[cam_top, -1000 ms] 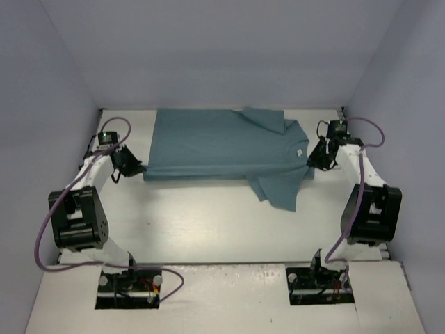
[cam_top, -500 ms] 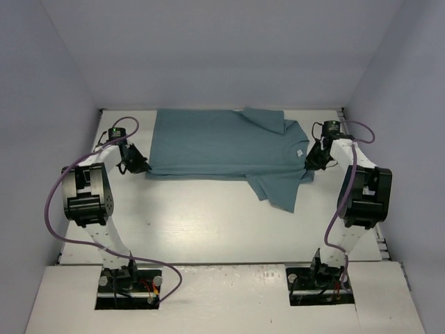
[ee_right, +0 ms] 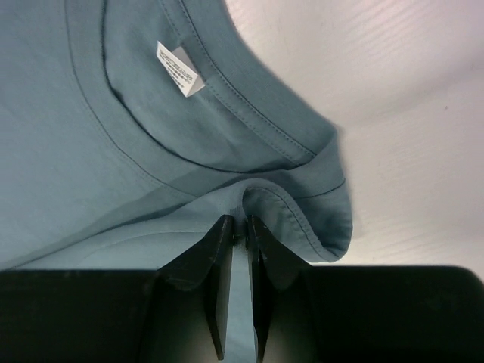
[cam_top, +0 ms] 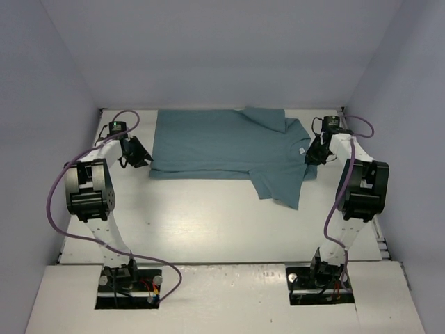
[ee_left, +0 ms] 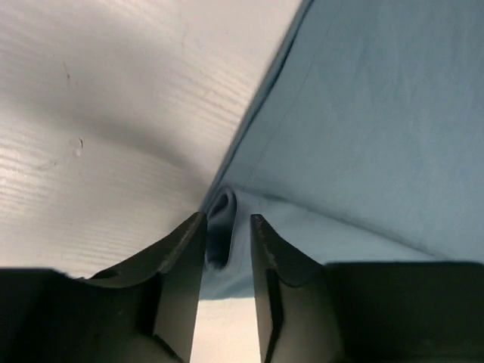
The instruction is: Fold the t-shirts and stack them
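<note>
I am stretching my white-and-black left arm [cam_top: 87, 188] and right arm [cam_top: 361, 184] forward, holding the left black two-finger pincer [ee_left: 227, 221] slightly parted, the right pincer [ee_right: 240, 221] nearly closed.

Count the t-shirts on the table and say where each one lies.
1. The t-shirt lies spread along the far side of the table, collar toward the right. No other shows, though one could hide beneath it.

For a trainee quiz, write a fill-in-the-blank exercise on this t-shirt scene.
The label inside the collar is ___ in colour.
The left gripper is at the t-shirt's ___, the end opposite the collar.
The table holds just ___ t-shirt.
Missing words: white; hem; one.
</note>
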Robot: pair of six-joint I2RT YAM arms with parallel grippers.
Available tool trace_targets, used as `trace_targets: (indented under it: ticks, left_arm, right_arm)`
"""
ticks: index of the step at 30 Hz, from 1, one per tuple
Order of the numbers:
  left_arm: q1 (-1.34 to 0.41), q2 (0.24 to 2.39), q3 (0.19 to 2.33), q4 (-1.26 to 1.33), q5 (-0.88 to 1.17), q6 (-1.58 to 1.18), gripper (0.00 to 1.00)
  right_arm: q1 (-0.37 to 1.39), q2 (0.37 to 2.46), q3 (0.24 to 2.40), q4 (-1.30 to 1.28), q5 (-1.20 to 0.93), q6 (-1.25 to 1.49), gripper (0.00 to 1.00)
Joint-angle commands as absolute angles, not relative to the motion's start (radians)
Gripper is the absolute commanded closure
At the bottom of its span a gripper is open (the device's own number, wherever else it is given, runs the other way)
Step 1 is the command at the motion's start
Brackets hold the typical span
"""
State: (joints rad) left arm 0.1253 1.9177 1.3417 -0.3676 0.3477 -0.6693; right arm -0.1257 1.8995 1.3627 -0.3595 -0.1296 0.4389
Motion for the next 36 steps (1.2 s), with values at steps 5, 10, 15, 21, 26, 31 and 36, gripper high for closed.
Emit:
trace_targets:
  ticks: [5,10,15,21,26,31,36]
  left_arm:
    - [0.127,1.834,1.499,-0.338,0.365,-0.622,0.36]
    - [0.115,1.704,1.507,-0.378,0.369,-0.580,0.35]
    - [0.031,1.524,1.369,-0.437,0.302,-0.507,0.35]
    - [-0.144,1.353,1.189,-0.508,0.227,-0.453,0.34]
    - [-0.372,1.311,1.122,-0.469,0.215,-0.579,0.34]
    - [-0.606,1.434,1.175,-0.397,0.140,-0.681,0.34]
    - [-0.696,1.549,1.250,-0.372,0.091,-0.765,0.35]
  right_arm:
    - [-0.123,1.759,1.458,-0.347,-0.048,0.340,0.68]
    - [-0.095,1.566,1.343,-0.350,-0.043,0.318,0.56]
    - [0.004,1.404,1.122,-0.352,-0.074,0.355,0.52]
    - [0.176,1.296,0.880,-0.351,-0.037,0.443,0.50]
    - [0.175,1.250,0.771,-0.350,0.032,0.523,0.50]
    - [0.167,1.306,0.741,-0.348,0.078,0.558,0.54]
    - [0.153,1.354,0.746,-0.336,0.081,0.544,0.55]
